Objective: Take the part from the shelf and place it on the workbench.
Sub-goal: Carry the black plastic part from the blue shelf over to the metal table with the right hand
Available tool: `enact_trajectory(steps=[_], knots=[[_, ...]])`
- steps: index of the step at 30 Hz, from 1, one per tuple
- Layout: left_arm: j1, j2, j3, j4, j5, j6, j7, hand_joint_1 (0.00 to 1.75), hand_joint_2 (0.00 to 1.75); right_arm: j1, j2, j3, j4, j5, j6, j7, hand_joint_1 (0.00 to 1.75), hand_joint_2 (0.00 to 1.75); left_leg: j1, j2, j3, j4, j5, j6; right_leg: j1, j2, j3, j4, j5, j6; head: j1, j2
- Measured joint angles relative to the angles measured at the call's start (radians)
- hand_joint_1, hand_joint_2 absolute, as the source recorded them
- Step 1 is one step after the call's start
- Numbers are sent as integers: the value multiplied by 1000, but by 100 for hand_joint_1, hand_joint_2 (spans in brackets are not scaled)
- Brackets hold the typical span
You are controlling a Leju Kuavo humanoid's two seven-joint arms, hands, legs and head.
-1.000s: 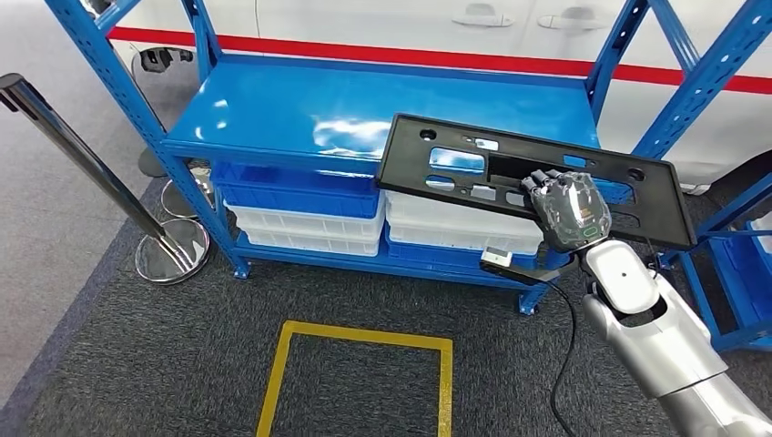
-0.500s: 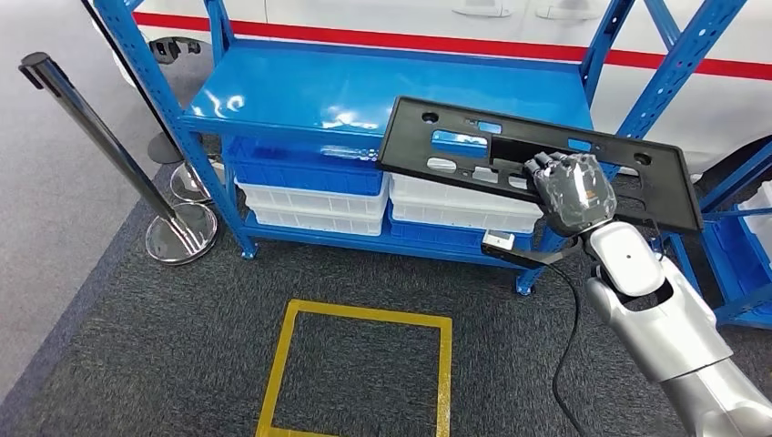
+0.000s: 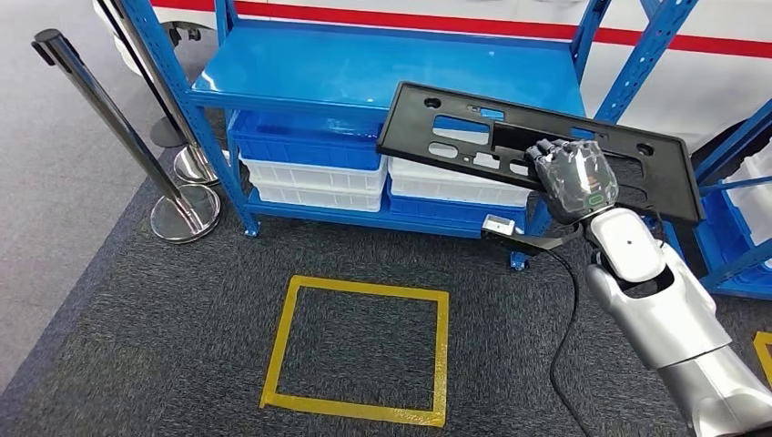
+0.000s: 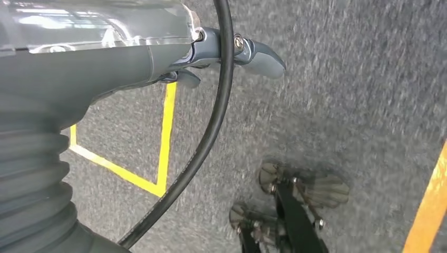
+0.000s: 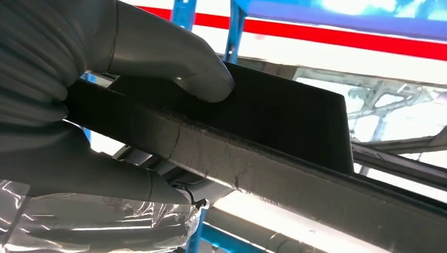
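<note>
the blue shelf (image 3: 364, 68) stands on dark carpet, white and blue bins (image 3: 309, 173) on its lower level. the black part (image 3: 455, 137), a long flat panel with cut-outs, hangs in the air before the shelf's top level, tilted. the right hand (image 3: 572, 177) grips its near edge, thumb (image 5: 174, 58) pressed on one face. the left hand (image 4: 232, 50) hangs over the carpet, its fingers holding nothing.

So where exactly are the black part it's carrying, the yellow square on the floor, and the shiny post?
black panel (image 3: 455, 127), head view: on its flat face, left of the right hand.
yellow floor square (image 3: 369, 289), head view: on its far tape edge.
chrome stanchion post (image 3: 118, 132), head view: mid-pole.
</note>
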Motion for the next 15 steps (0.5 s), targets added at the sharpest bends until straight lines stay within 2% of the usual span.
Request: enact_trajectory(steps=[1,2,3,5,6,7,8,9,10,11,12,13,15], knots=[[1,0,0,0,0,0,2,0,175,-2,1,2,2,-1,2,0,168,175,1,-1,-6,7,-11,-7,-3,-2,-8,-2,10,-6,0,0],[1,0,0,0,1,0,3,0,175,-3,3,3,4,-2,5,0,168,175,2,-3,-16,29,-41,-13,-6,-5,-17,-4,22,-13,0,0],[1,0,0,0,2,0,4,0,175,-5,5,5,5,-2,8,0,168,175,5,-3,-30,72,-88,-19,-8,-7,-29,-5,34,-18,0,0],[2,0,0,0,2,0,4,0,175,-6,9,7,8,-4,13,1,168,175,10,-3,-62,202,-181,-28,-8,-7,-57,-2,56,-23,0,0],[2,0,0,0,3,0,4,0,175,-6,10,9,9,-4,14,1,168,175,12,-3,-70,259,-200,-31,-8,-7,-73,1,67,-22,0,0],[2,0,0,0,3,0,4,0,175,-6,10,11,10,-4,14,2,168,175,15,-3,-65,290,-194,-33,-8,-7,-89,5,77,-20,0,0],[1,-1,0,0,3,0,4,0,175,-5,11,12,11,-4,14,2,168,175,17,-3,-44,288,-170,-35,-9,-7,-106,10,86,-18,0,0],[0,-1,0,0,3,0,4,0,175,-6,11,13,12,-4,14,2,168,175,19,-3,-6,248,-141,-36,-10,-7,-121,16,93,-14,0,0],[-1,-1,0,0,3,0,4,0,175,-6,11,14,12,-4,14,2,168,175,21,-4,42,184,-128,-36,-10,-7,-135,22,100,-9,0,0],[-2,-1,0,0,3,0,4,0,175,-7,11,14,12,-4,14,2,168,175,20,-6,93,110,-131,-34,-10,-7,-145,29,106,-4,0,0],[-2,0,0,0,3,0,4,0,175,-9,11,14,12,-4,14,2,168,175,19,-8,130,54,-141,-30,-10,-7,-152,32,112,2,0,0],[-2,0,0,0,3,0,4,0,175,-10,11,14,12,-4,14,3,168,175,16,-10,149,20,-153,-26,-10,-8,-156,32,121,8,0,0],[-1,0,0,0,4,0,4,0,175,-12,12,15,12,-5,14,3,168,175,14,-10,145,8,-144,-13,-10,-7,-161,27,138,20,0,0]])
